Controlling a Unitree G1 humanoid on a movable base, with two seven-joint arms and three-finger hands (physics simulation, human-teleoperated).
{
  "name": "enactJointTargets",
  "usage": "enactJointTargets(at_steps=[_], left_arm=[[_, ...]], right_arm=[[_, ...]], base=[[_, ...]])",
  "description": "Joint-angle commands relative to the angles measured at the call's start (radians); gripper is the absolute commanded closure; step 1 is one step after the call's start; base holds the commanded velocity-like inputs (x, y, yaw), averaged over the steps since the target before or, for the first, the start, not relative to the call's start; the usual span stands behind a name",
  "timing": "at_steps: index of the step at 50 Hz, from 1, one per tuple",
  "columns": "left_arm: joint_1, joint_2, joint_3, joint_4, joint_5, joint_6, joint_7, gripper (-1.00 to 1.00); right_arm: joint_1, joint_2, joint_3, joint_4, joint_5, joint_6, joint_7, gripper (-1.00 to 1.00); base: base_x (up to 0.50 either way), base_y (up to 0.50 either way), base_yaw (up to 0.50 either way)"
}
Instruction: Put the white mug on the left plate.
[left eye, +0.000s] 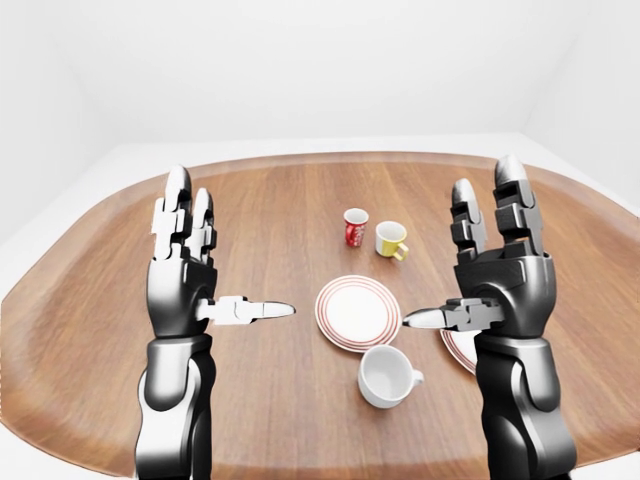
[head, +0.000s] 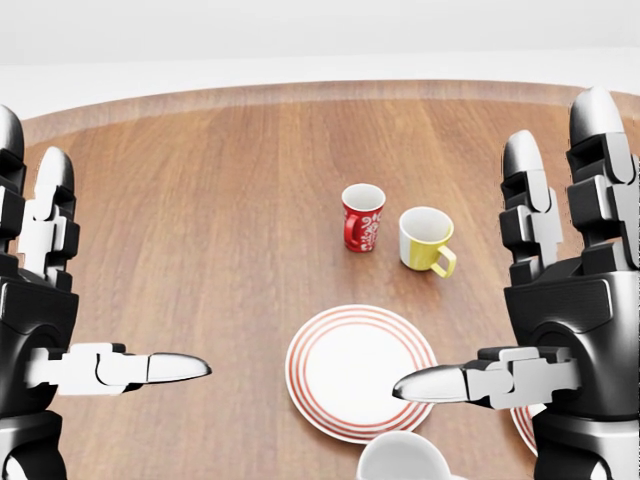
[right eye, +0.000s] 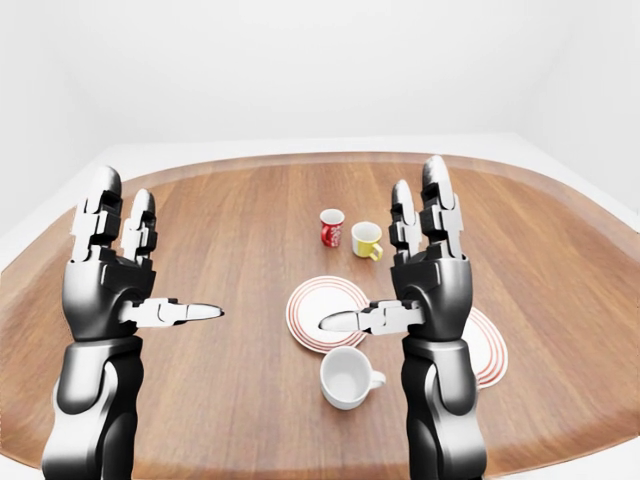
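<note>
We judge that we are in the approach step: neither hand has touched anything yet. Our left hand (left eye: 195, 275) is raised over the brown oval wooden table (left eye: 90, 330) with its fingers spread and the thumb pointing inward, and it holds nothing. Our right hand (left eye: 495, 275) is in the same pose, open and empty. The plain white ceramic mug (left eye: 387, 376) stands upright on the table, just below the round white plate with red rings (left eye: 357, 311) in the left-eye view, with its handle pointing to the right of that view; mug and plate seem very near, but we cannot tell if they touch. This plate is the left one, because a second red-ringed plate (right eye: 486, 345) lies to its right, partly hidden by our right forearm. Higher in the view, well apart from the plates, stand a small red mug with a white pattern (head: 362, 217) and a yellow mug (head: 427, 240), side by side. The next move, in our opinion, calls for lowering the right hand to the white mug, closing the fingers around its body, and lifting it a little onto the left plate. The head view shows only the rim of the white mug at its bottom edge, and almost nothing of the right plate, while the two eye views show the whole mug and both arms.
</note>
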Motion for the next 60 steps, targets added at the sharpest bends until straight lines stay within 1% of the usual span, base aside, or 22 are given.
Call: enactJointTargets(at_steps=[1, 12, 17, 19, 20, 23, 25, 27, 31, 33, 38, 41, 44, 45, 47, 49, 52, 53, 54, 57, 58, 60], left_arm=[[0.0, 0.002, 0.006, -0.008, -0.006, 0.0, 0.0, -1.0], [-0.002, 0.005, 0.016, -0.007, -0.013, 0.0, 0.0, -1.0], [-0.003, 0.005, 0.016, -0.009, -0.012, 0.0, 0.0, -1.0], [-0.003, 0.005, 0.016, -0.007, -0.012, 0.0, 0.0, -1.0], [-0.003, 0.005, 0.017, -0.008, -0.013, 0.0, 0.0, -1.0], [0.0, 0.004, 0.014, -0.002, -0.011, 0.0, 0.0, -1.0], [0.002, 0.003, 0.011, 0.003, -0.009, 0.0, 0.0, -1.0], [-0.002, 0.004, 0.011, -0.005, -0.009, 0.0, 0.001, -1.0], [-0.003, 0.004, 0.013, -0.001, -0.009, 0.0, -0.001, -1.0], [-0.005, 0.006, 0.016, -0.003, -0.01, 0.0, -0.001, -1.0], [-0.005, 0.005, 0.014, 0.005, -0.007, 0.0, 0.0, -1.0], [-0.004, 0.005, 0.012, 0.004, -0.006, 0.0, -0.001, -1.0], [-0.004, 0.005, 0.012, 0.004, -0.006, 0.0, -0.001, -1.0], [-0.004, 0.005, 0.012, 0.006, -0.005, 0.0, -0.001, -1.0], [-0.005, 0.005, 0.014, 0.004, -0.006, 0.0, -0.001, -1.0], [-0.004, 0.005, 0.014, 0.006, -0.005, 0.0, -0.001, -1.0], [-0.001, 0.004, 0.011, 0.004, -0.003, 0.0, -0.001, -1.0], [-0.001, 0.004, 0.011, 0.003, -0.003, 0.0, -0.001, -1.0], [-0.001, 0.004, 0.011, 0.003, -0.003, 0.0, -0.001, -1.0], [-0.001, 0.004, 0.012, 0.002, -0.004, 0.0, -0.002, -1.0], [-0.002, 0.004, 0.013, 0.004, -0.004, 0.0, -0.001, -1.0], [-0.002, 0.004, 0.012, 0.005, -0.003, 0.0, -0.001, -1.0]], right_arm=[[0.002, 0.001, 0.012, 0.008, -0.011, 0.0, 0.004, -1.0], [-0.013, 0.004, 0.038, 0.04, -0.062, 0.0, -0.011, -1.0], [0.019, -0.003, 0.116, 0.019, -0.161, 0.0, -0.011, -1.0], [0.018, 0.019, 0.121, 0.002, -0.149, 0.0, -0.03, -1.0], [-0.003, 0.024, 0.137, 0.006, -0.181, 0.0, -0.069, -1.0], [-0.041, 0.017, 0.184, 0.052, -0.259, 0.0, -0.093, -1.0], [-0.077, 0.01, 0.218, 0.062, -0.317, 0.0, -0.068, -1.0], [-0.114, 0.029, 0.235, 0.031, -0.308, 0.0, -0.03, -1.0], [-0.174, 0.067, 0.23, -0.017, -0.256, 0.0, -0.004, -1.0], [-0.18, 0.096, 0.219, -0.074, -0.172, 0.0, 0.001, -1.0], [-0.166, 0.094, 0.229, -0.165, -0.07, 0.0, -0.052, -1.0], [-0.143, 0.076, 0.275, -0.233, -0.037, 0.0, -0.077, -1.0], [-0.134, 0.088, 0.275, -0.264, 0.007, 0.0, -0.105, -1.0], [-0.128, 0.094, 0.273, -0.276, 0.024, 0.0, -0.116, -1.0], [-0.124, 0.147, 0.232, -0.335, 0.099, 0.0, -0.148, -1.0], [-0.125, 0.159, 0.21, -0.358, 0.184, 0.0, -0.193, -1.0], [-0.096, 0.111, 0.187, -0.36, 0.472, 0.0, -0.402, -1.0], [-0.088, 0.071, 0.196, -0.36, 0.545, 0.0, -0.456, -1.0], [-0.071, 0.013, 0.223, -0.36, 0.566, 0.0, -0.477, -1.0], [-0.024, -0.012, 0.245, -0.355, 0.515, 0.0, -0.427, -1.0], [-0.024, -0.064, 0.29, -0.352, 0.438, 0.0, -0.392, -1.0], [0.001, -0.051, 0.297, -0.348, 0.397, 0.0, -0.348, -1.0]], base=[[0.5, -0.02, 0.0], [0.4, -0.02, 0.0], [0.0, 0.0, 0.0], [0.0, 0.0, 0.0], [0.0, 0.0, 0.0], [0.0, 0.0, 0.0], [0.0, 0.0, 0.0], [0.0, 0.0, 0.0], [0.0, 0.0, 0.0], [0.0, 0.0, 0.0], [0.0, 0.0, 0.0], [0.0, 0.0, 0.0], [0.0, 0.0, 0.0], [0.0, 0.0, 0.0], [0.0, 0.0, 0.0], [0.0, 0.0, 0.0], [0.0, 0.0, 0.0], [0.0, 0.0, 0.0], [0.0, 0.0, 0.0], [0.0, 0.0, 0.0], [0.0, 0.0, 0.0], [0.0, 0.0, 0.0]])
